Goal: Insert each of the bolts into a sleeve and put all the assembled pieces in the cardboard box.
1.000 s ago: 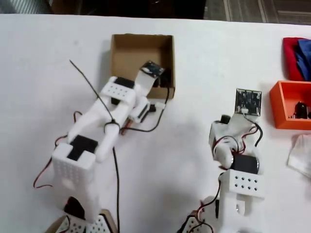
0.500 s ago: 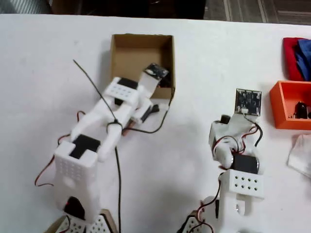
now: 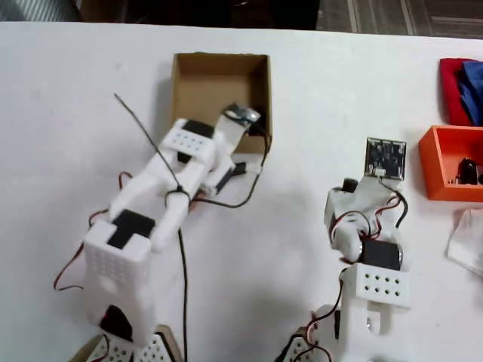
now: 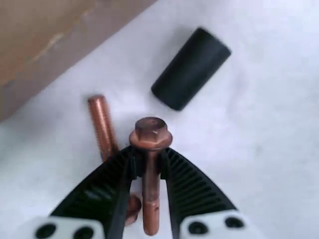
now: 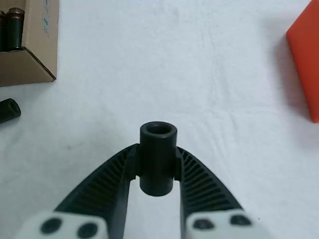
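- White table [image 3: 317,98] carries the cardboard box [image 3: 215,79].
- Beside the box, your left gripper [image 4: 148,155] clamps a copper bolt [image 4: 150,133] by its shaft; hold it straight.
- Well apart, your right gripper [image 5: 157,160] grips a black sleeve [image 5: 158,137] upright; aim for its open bore.

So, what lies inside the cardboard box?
The right wrist view shows at least two assembled pieces, dark sleeves with copper bolt ends, inside the cardboard box by one wall. From above, the left arm covers that part, so the full count is hidden.
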